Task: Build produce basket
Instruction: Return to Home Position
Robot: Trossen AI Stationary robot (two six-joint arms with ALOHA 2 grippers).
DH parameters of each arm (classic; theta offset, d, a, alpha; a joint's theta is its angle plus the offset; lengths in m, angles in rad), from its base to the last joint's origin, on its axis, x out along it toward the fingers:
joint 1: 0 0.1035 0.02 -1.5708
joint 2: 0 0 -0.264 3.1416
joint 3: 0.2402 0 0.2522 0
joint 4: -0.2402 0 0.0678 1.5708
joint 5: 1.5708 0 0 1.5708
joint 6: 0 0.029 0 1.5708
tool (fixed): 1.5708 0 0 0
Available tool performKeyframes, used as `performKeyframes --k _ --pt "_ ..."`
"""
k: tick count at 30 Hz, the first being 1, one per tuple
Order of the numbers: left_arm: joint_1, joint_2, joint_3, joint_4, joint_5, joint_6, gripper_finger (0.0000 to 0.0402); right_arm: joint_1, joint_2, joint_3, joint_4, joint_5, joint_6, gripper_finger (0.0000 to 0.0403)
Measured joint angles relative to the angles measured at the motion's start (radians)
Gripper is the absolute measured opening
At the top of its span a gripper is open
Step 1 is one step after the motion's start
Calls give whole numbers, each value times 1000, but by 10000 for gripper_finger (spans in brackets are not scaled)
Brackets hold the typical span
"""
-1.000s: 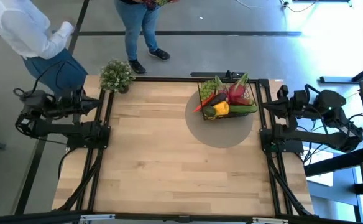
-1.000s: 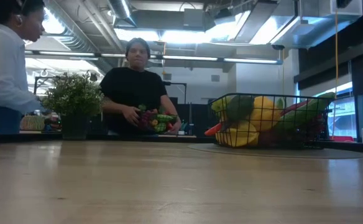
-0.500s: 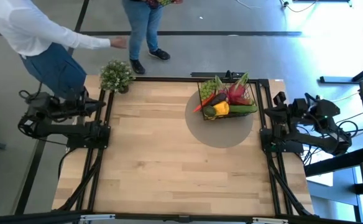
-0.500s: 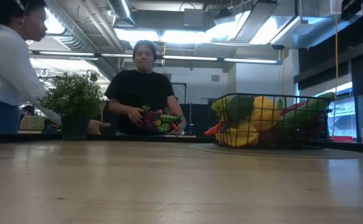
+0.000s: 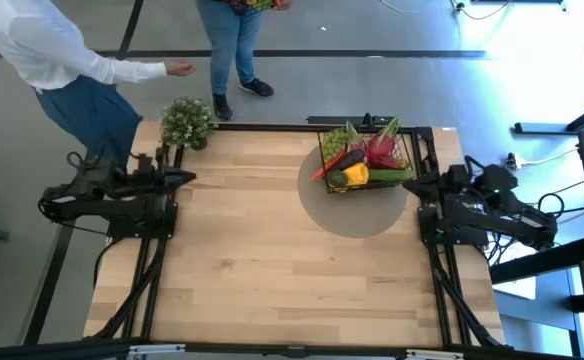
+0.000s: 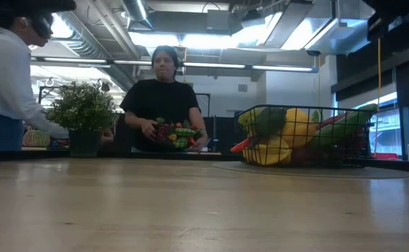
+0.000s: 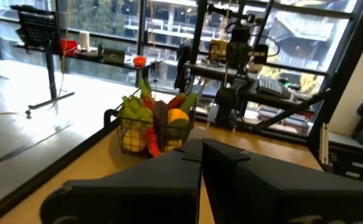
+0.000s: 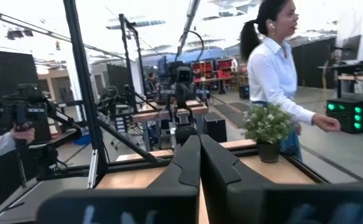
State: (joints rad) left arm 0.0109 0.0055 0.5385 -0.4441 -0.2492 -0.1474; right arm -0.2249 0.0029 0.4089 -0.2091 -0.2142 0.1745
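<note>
The black wire-mesh basket [image 5: 409, 150] is standing on a round grey mat [image 5: 357, 218] toward the far right of the wooden table [image 5: 272, 270], and it is brimming with toy produce. A yellow pepper [image 5: 355, 177] is sitting at its near side and a pink dragon fruit [image 5: 382, 148] is rising at the far right. Green grapes [image 5: 334, 145] are filling the far left corner, a dark eggplant [image 5: 350, 160] is lying in the middle, and a cucumber [image 5: 392, 176] is resting along the near right rim. A carrot [image 5: 319, 172] is poking out over the left wall. The left gripper [image 5: 188, 177] is hanging over the table's left edge, well apart from the basket, its two dark fingers [image 7: 169, 171] pressing together on nothing. The right gripper [image 5: 430, 182] is hanging at the right edge, just beside the basket, and its fingers [image 8: 184, 165] are likewise meeting flat with nothing between them. A small potted plant [image 5: 187, 120] is standing at the far left corner. Beyond it, a person in a white shirt [image 5: 42, 50] is reaching an arm out, and a person in a black shirt [image 6: 164, 98] is cradling more toy fruit [image 6: 176, 133] behind the far edge.
</note>
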Motion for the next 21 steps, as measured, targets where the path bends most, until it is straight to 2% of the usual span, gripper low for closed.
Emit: performKeyframes --k 10,16,21 --pt "0 0 -260 297 6 1 0 0 0 -235 259 -34 0 0" --pt "0 0 -404 440 51 -28 0 0 0 -357 385 -48 3 0" --pt "0 0 -512 560 75 -34 0 0 1 -402 413 -69 5 0"
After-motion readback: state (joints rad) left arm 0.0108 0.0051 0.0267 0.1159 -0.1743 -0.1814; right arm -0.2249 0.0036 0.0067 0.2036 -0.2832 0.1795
